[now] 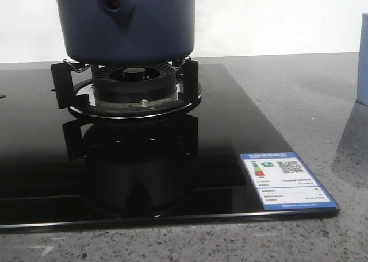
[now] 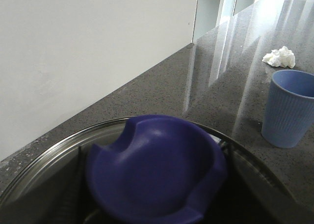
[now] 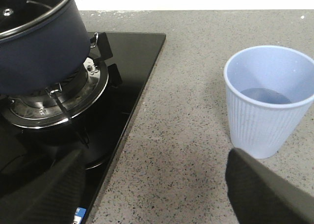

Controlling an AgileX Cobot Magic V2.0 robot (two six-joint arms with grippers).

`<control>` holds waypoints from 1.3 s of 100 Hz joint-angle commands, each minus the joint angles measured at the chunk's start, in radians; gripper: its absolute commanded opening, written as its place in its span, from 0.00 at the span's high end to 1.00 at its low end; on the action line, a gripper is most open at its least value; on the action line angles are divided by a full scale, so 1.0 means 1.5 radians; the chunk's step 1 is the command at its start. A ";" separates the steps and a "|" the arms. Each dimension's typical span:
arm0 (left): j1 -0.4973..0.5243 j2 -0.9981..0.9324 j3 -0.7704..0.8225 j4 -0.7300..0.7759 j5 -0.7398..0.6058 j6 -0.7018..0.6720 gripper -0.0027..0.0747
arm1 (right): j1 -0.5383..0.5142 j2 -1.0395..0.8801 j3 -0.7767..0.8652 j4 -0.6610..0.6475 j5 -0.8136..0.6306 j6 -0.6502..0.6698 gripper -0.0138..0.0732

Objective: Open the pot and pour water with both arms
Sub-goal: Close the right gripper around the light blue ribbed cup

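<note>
One pot (image 3: 39, 42) sits on the burner (image 3: 54, 101), well beside the spread right pincer (image 3: 157, 184)

Grey speckled stone counter against a plain white wall

We see a grey speckled countertop (image 1: 299, 101) running back to a plain white wall (image 1: 276, 18), with a glossy black glass hob panel (image 1: 34, 158) set into it. The glass mirrors what stands above it and carries a blue-and-white label (image 1: 287, 180) at its near right corner. In the left wrist view the counter stretches away along the wall toward a bright opening with pale vertical frames (image 2: 230, 0), and streaks of light gleam across the stone. A crumpled white tissue (image 2: 279, 57) lies far down the counter.
</note>
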State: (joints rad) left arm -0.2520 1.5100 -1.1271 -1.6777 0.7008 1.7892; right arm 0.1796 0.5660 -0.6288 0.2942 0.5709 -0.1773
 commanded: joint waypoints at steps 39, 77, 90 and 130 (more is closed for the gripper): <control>0.040 -0.074 -0.022 -0.031 0.032 0.001 0.56 | -0.001 0.006 -0.025 -0.036 -0.096 -0.008 0.23; 0.208 -0.202 -0.022 -0.030 0.032 -0.002 0.56 | -0.007 0.006 0.009 -0.173 -0.098 0.072 0.23; 0.247 -0.228 -0.022 -0.028 0.032 -0.019 0.56 | -0.036 0.006 0.067 -0.212 -0.162 0.087 0.23; 0.280 -0.242 -0.022 -0.023 0.030 -0.036 0.56 | -0.047 0.079 0.239 -0.204 -0.534 0.087 0.23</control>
State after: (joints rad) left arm 0.1658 1.1781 -1.1271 -1.6332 0.7328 1.7458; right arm 0.1169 0.6307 -0.2578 0.0000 -0.0504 -0.0498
